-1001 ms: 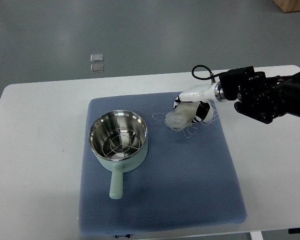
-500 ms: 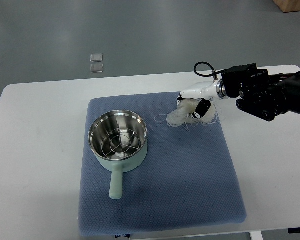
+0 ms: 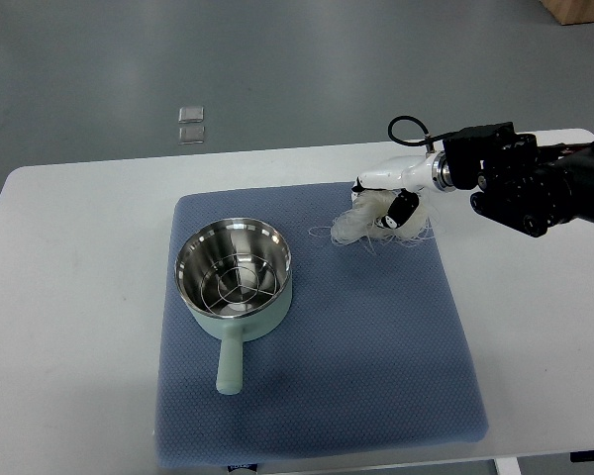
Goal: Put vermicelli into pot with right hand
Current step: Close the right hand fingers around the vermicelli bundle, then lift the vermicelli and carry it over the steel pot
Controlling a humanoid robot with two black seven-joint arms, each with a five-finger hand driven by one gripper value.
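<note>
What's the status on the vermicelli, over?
Right robot hand shut on vermicelli, over the mat. Pot empty, path clear. Left out of view.

No text, label or number can be read anywhere.

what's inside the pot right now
Only a wire rack, lying on the shiny steel bottom of the pot; no vermicelli is in it. The bundle is over on the blue mat, in the right hand.
</note>
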